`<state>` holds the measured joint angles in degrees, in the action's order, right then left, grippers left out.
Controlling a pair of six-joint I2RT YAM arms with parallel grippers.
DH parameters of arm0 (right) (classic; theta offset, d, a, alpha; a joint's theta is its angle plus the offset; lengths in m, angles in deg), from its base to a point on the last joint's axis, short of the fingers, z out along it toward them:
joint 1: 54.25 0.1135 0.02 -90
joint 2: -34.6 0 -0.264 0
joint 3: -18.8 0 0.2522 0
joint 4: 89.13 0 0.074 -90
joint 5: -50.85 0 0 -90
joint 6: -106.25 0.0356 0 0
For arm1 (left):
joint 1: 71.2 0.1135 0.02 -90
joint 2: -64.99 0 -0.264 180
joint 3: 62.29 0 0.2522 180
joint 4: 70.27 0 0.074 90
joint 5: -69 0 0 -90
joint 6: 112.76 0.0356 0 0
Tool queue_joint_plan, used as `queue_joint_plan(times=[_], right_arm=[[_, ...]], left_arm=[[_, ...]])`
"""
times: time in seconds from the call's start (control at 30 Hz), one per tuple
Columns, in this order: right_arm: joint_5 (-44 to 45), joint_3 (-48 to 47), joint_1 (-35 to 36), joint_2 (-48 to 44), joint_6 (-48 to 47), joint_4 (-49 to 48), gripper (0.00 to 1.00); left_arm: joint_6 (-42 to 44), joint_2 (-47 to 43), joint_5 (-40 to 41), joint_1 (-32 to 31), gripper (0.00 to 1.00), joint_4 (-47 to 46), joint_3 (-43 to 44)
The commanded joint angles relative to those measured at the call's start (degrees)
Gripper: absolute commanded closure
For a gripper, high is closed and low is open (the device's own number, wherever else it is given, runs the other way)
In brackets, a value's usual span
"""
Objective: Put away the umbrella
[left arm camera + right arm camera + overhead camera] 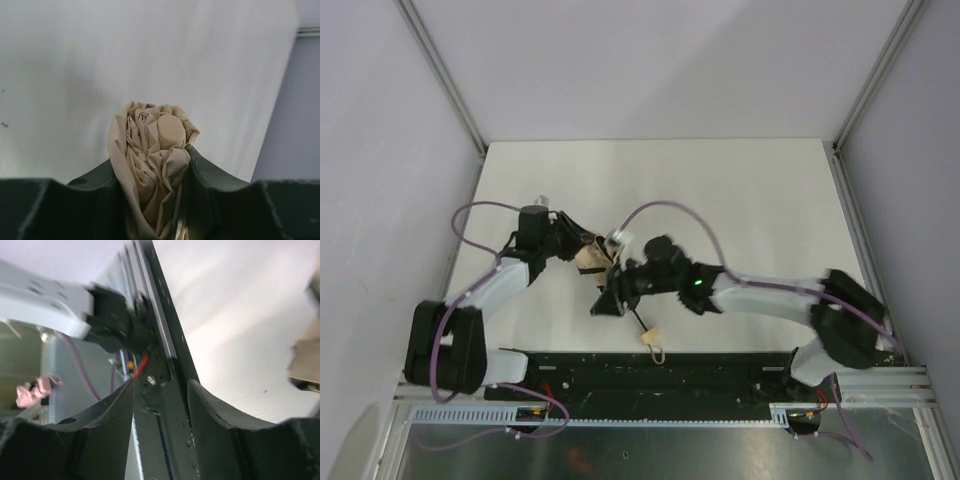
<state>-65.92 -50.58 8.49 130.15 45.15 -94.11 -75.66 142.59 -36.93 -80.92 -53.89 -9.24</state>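
Observation:
The umbrella is held above the white table: a bunched beige canopy, a thin black shaft running toward the near edge, and a pale handle with a strap loop. My left gripper is shut on the canopy. In the left wrist view the crumpled fabric fills the gap between the dark fingers, and its round tan cap points away. My right gripper hovers over the shaft just below the canopy. Seen from the right wrist, that gripper is open and holds nothing, and a bit of beige fabric shows at the right edge.
A black base rail runs along the near table edge, just behind the handle. Grey enclosure walls and metal posts border the table. Purple cables arc over both arms. The left arm's base shows in the right wrist view.

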Motion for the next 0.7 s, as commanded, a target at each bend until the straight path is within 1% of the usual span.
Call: queue_joint_plan(times=[0.0,0.13,0.23,0.3,0.37,0.47,0.57,0.63,0.67], right_arm=[[1.74,-1.41,-7.75,-19.51,-1.67,10.40,0.47],[3.13,-1.23,-16.70,-29.41,-3.69,21.19,0.44],[3.65,-1.17,-21.61,-34.14,-5.84,25.86,0.43],[3.43,-1.10,-24.66,-36.29,-6.90,28.06,0.43],[3.07,-0.77,-27.45,-37.87,-7.78,29.53,0.43],[2.41,0.81,-29.63,-39.68,-8.21,30.23,0.43],[2.12,3.38,-30.21,-41.19,-8.02,29.34,0.43],[2.04,4.92,-30.39,-41.95,-7.80,29.10,0.43],[1.92,5.70,-30.44,-42.29,-7.63,29.02,0.43]], left_arm=[[7.06,-11.77,-4.48,0.82,1.00,-15.59,0.32],[19.64,-18.04,-3.93,0.60,1.00,-18.33,4.68],[29.54,-20.46,-4.54,-0.83,1.00,-19.81,8.97],[36.85,-21.19,-4.44,-3.60,1.00,-20.10,11.25],[44.54,-21.77,-2.22,-7.98,1.00,-20.17,12.22],[51.08,-21.39,2.57,-14.14,1.00,-21.38,10.56],[55.72,-21.24,9.20,-21.39,1.00,-26.36,4.32],[56.20,-21.04,14.95,-25.62,1.00,-31.29,-1.27],[54.86,-20.45,17.24,-27.24,1.00,-33.74,-3.93]])
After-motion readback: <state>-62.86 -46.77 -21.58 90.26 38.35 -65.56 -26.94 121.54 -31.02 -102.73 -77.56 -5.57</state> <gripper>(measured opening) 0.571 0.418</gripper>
